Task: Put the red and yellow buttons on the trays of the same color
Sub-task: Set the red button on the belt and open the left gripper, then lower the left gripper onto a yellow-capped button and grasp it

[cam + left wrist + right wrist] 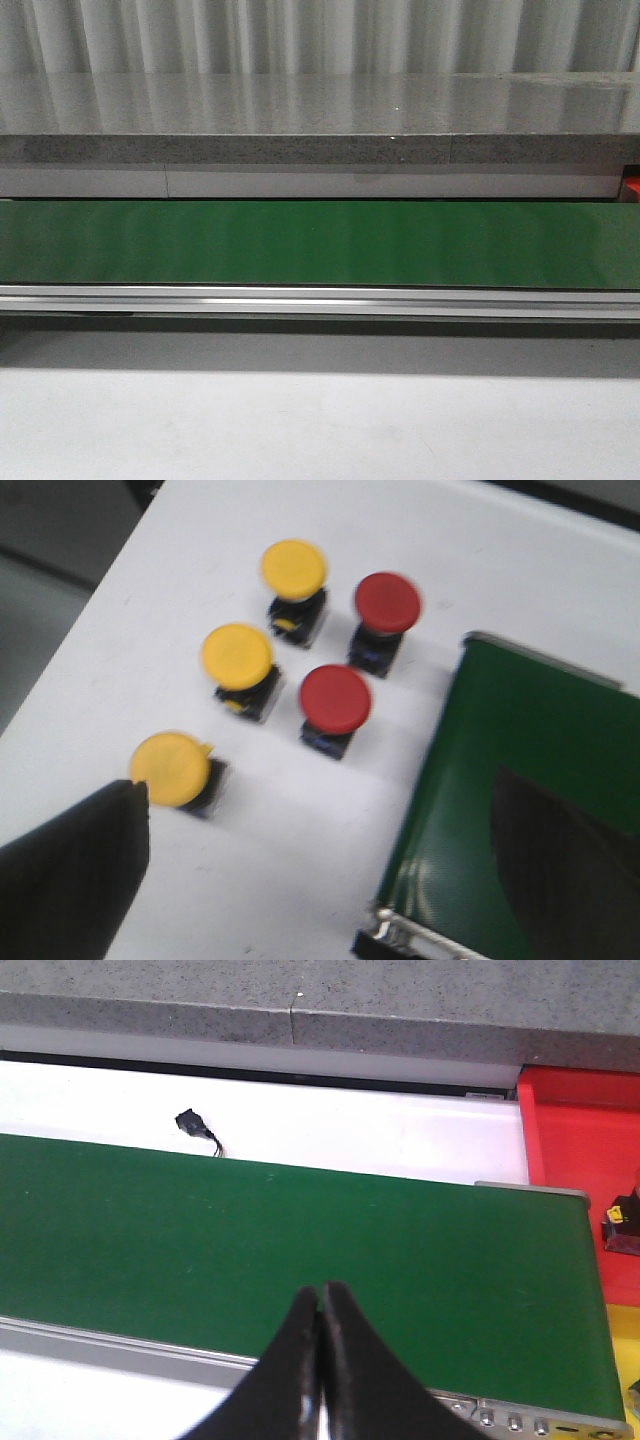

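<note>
**A:** Where the left claw [75, 870] enters its wrist view, what lies around it?

**B:** Both dark fingers show, and that claw is wide apart. One tip sits just beside the nearest yellow button [172, 770]. Beyond that stand two more yellow buttons [238, 658] [294, 568], and beside those, two red buttons [335, 699] [388, 602]. All five stand upright on black bases on the white table [180, 540], each apart from its neighbours. The picture is a little blurred.

**A:** And open room?

**B:** Bare white table surrounds the cluster. The green conveyor belt [520, 780] begins past the red buttons, with its metal end frame [400, 935] at the corner.

**A:** The right claw?

**B:** The right claw [322, 1305] has its fingers pressed together, holding nothing, over the belt's near metal rail [120, 1345]. Green belt [250, 1240] stretches bare ahead of it. Past the belt's end lies the red tray [580, 1130], with a small black-and-yellow part [624, 1228] at the picture's edge, and a strip of yellow tray [625, 1345] nearer.

**A:** The front view?

**B:** Only belt [320, 245], rail and grey ledge [320, 120]; neither claw appears.
</note>
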`<state>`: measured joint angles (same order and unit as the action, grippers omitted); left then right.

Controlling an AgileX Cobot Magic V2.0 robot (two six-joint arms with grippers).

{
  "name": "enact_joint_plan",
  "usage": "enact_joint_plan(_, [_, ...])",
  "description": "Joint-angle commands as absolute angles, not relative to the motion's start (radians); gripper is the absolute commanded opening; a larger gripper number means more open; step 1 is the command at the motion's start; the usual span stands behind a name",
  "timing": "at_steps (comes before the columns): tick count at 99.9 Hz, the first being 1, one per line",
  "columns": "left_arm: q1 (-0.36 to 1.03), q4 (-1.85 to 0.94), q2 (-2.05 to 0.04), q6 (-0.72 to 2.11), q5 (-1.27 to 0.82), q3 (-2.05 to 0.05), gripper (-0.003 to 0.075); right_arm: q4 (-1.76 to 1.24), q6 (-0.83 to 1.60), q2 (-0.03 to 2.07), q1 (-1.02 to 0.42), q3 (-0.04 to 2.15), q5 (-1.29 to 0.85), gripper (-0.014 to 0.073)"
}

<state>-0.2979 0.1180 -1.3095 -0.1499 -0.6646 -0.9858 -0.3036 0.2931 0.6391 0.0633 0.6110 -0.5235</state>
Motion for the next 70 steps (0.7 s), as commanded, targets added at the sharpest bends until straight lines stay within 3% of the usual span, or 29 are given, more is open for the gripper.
enact_joint_plan(1, [-0.37, 0.102, -1.312, -0.163, -0.621, -0.98, 0.0657, -0.316, 0.299, 0.636, 0.063, 0.635, -0.463, -0.0068])
enact_joint_plan(14, [-0.432, 0.098, -1.383, -0.163, -0.586, -0.952, 0.0657, -0.316, 0.299, 0.636, 0.063, 0.635, -0.463, -0.0068])
enact_joint_plan(70, [-0.47, 0.136, -1.657, -0.163, -0.409, -1.013, 0.0657, -0.316, 0.299, 0.636, 0.063, 0.635, -0.463, -0.0068])
